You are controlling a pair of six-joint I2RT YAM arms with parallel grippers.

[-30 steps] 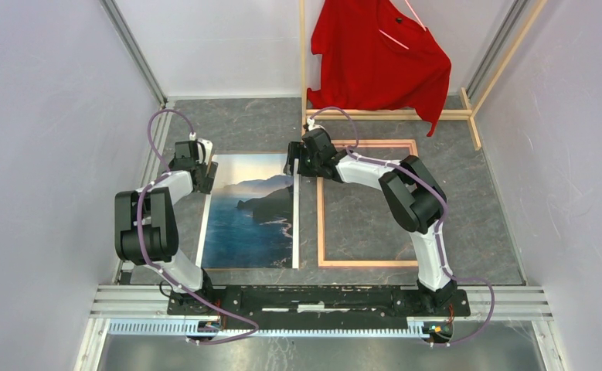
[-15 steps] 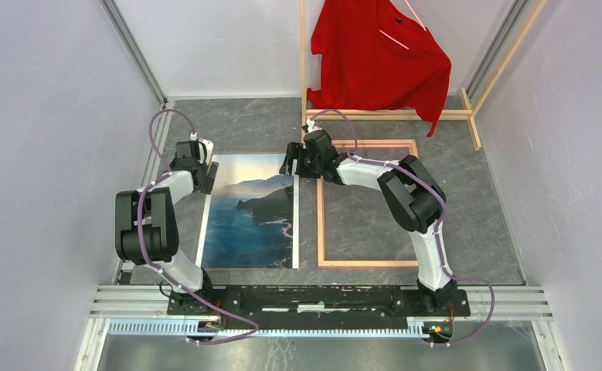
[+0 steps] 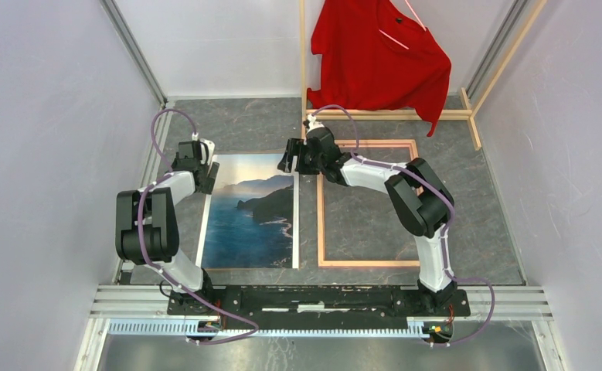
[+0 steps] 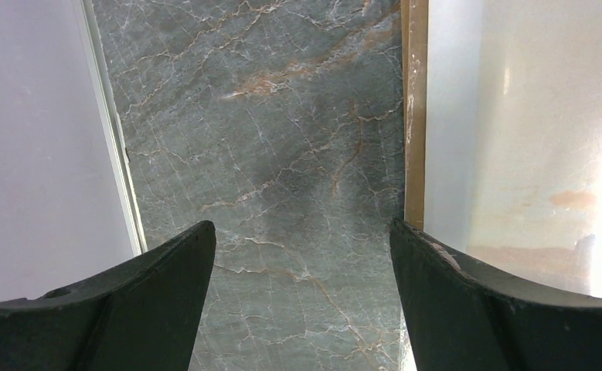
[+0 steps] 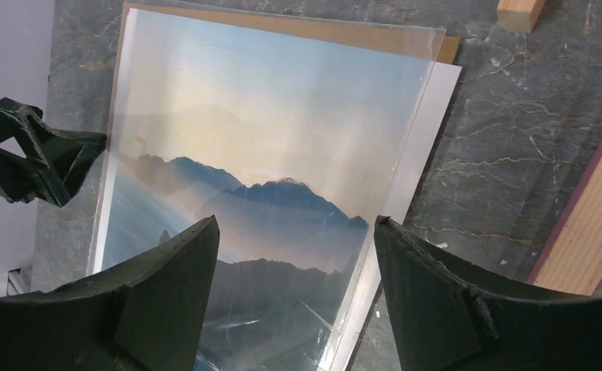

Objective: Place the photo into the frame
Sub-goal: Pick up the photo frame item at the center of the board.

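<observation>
The photo (image 3: 251, 212), a seascape print, lies face up on the table left of the frame (image 3: 367, 263). The frame lies flat, light wood side up, with bare table inside it. A clear sheet seems to lie over the print (image 5: 266, 131). My right gripper (image 3: 288, 162) is open and empty above the print's far right corner; its fingers (image 5: 174, 286) straddle the print's right edge. My left gripper (image 3: 205, 176) is open and empty at the print's far left edge. In the left wrist view its fingers (image 4: 166, 286) hover over bare table beside the print (image 4: 529, 116).
A brown backing board (image 4: 414, 116) shows under the print's edges (image 5: 344, 31). A wooden clothes rack (image 3: 390, 115) with a red shirt (image 3: 379, 58) stands at the back, its foot near the frame's far side. Grey walls stand close on both sides.
My right gripper has moved slightly left and farther away, towards the print's far right corner. My left gripper has barely shifted. The print and frame have not moved.
</observation>
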